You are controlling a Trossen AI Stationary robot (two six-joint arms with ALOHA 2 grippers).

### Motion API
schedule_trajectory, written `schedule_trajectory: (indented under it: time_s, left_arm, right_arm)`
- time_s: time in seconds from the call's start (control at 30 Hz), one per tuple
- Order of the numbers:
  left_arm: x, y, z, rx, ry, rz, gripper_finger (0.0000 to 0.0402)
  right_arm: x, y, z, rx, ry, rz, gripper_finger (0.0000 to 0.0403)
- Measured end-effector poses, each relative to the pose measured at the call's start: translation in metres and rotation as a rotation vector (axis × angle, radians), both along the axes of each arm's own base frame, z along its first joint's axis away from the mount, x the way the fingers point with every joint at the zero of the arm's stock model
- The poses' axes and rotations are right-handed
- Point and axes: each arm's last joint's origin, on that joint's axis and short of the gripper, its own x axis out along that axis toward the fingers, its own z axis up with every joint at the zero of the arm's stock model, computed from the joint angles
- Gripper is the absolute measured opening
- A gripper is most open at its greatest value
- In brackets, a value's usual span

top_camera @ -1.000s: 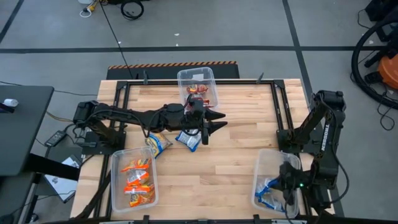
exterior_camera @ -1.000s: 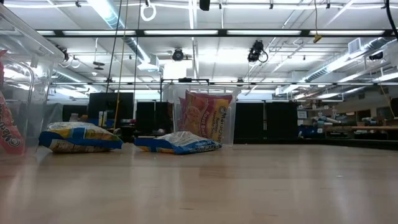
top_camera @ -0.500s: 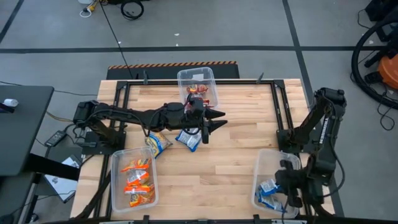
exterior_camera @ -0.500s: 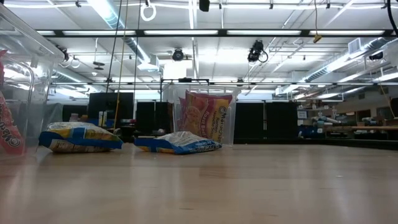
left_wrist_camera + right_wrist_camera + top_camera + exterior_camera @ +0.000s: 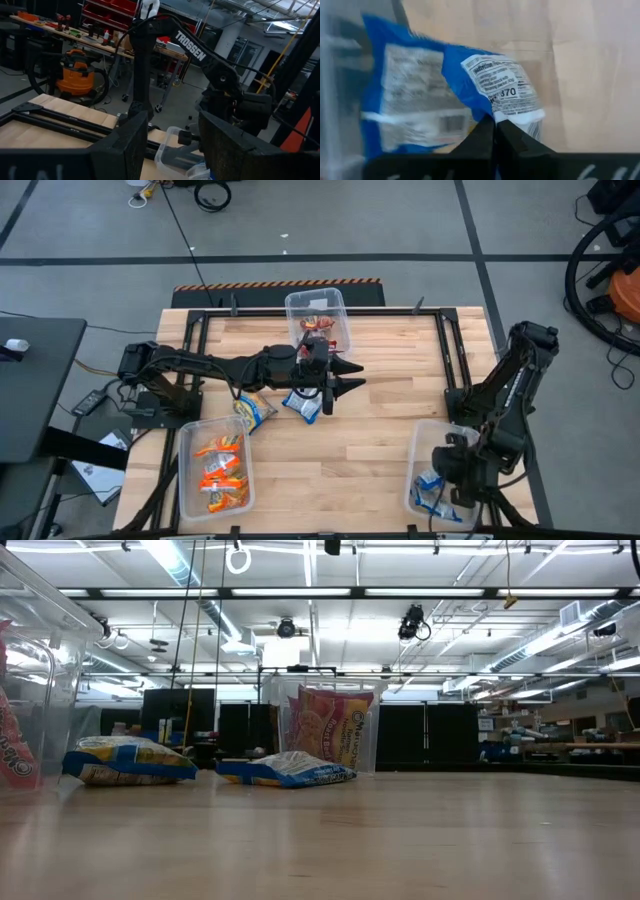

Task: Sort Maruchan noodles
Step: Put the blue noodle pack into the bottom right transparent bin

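Two blue-and-yellow noodle packets [image 5: 255, 410] [image 5: 303, 404] lie flat on the table's middle; the low view shows them too [image 5: 130, 760] [image 5: 285, 769]. My left gripper [image 5: 352, 376] hovers open just right of them, pointing at the right edge; in its wrist view [image 5: 172, 150] nothing is between the fingers. My right gripper [image 5: 452, 480] is down in the near-right clear bin [image 5: 418, 450], shut on a blue packet [image 5: 485, 95]. A second blue packet [image 5: 405, 100] lies beside it in that bin. My right gripper pinches the blue packet between its two shut fingers [image 5: 480, 137] at a blue edge [image 5: 482, 114] beside its white printed end [image 5: 512, 90]. The fingers come from above, pointing down into the bin. Whether the packet rests on the bin floor, I cannot tell.
A clear bin [image 5: 296, 302] at the far edge holds red packets; one stands upright in it [image 5: 335, 730]. A near-left bin [image 5: 186, 470] holds orange packets. Black frame rails run along the table's left, far and right sides. Bare wood lies between the near bins.
My right arm has stayed over the near-right bin, and its gripper has turned and shifted only slightly inside the bin. The blue packets on the table's middle have stayed put.
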Motion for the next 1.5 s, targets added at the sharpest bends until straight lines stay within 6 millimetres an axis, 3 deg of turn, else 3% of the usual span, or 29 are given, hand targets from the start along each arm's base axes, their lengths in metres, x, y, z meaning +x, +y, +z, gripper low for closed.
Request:
schedule_trajectory:
  time_s: [0.3,0.53,0.67,0.83,0.97,1.1,1.4,1.5]
  left_arm:
    - [0.000,0.000,0.000,0.043,0.002,0.002,0.0183]
    - [0.000,-0.001,0.000,0.038,0.005,-0.036,0.0183]
    - [-0.006,0.000,0.005,0.022,0.028,-0.057,0.0183]
    - [-0.017,0.004,0.011,0.053,0.077,-0.047,0.0183]
    - [-0.019,0.004,0.003,0.049,0.171,-0.050,0.0183]
    - [-0.021,0.003,-0.008,0.030,0.288,-0.052,0.0183]
    - [-0.022,0.003,-0.018,0.008,0.376,-0.049,0.0183]
    - [-0.022,0.003,-0.018,0.008,0.376,-0.049,0.0183]
  right_arm:
    - [0.004,-0.011,0.024,0.084,0.066,-0.408,0.0007]
    - [0.003,-0.002,0.003,0.165,0.054,-0.550,0.0008]
    - [0.005,0.001,-0.001,0.195,0.034,-0.537,0.0021]
    - [0.002,0.001,-0.002,0.157,0.066,-0.416,0.0083]
    - [0.003,0.001,0.002,0.158,0.105,-0.328,0.0138]
    - [0.007,0.005,0.018,0.187,0.053,-0.220,0.0174]
    - [0.005,-0.014,0.013,-0.026,0.042,-0.263,0.0174]
    - [0.006,-0.013,0.002,0.009,0.069,-0.227,0.0171]
